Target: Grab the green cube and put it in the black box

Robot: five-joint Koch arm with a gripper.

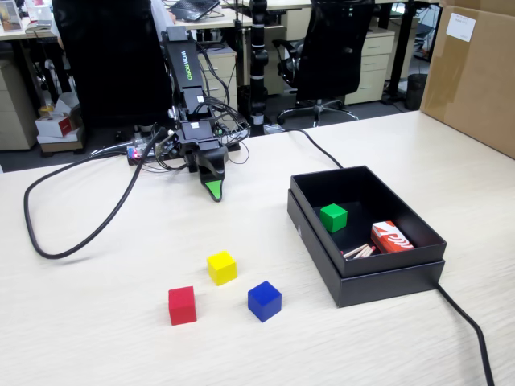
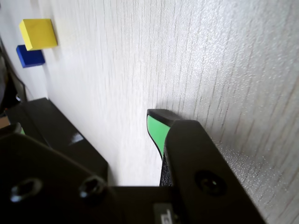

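Pincer jaws overlapping, only one green tip visible, red packet print too small to read

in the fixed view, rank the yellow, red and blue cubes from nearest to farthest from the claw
Measured from the claw in the fixed view:
1. Yellow cube, almost straight in front of the tip.
2. Blue cube, farther toward the camera and to the right, nearer the black box.
3. Red cube, toward the camera and to the left.
Blue and red are close to each other in distance; red looks only slightly farther.
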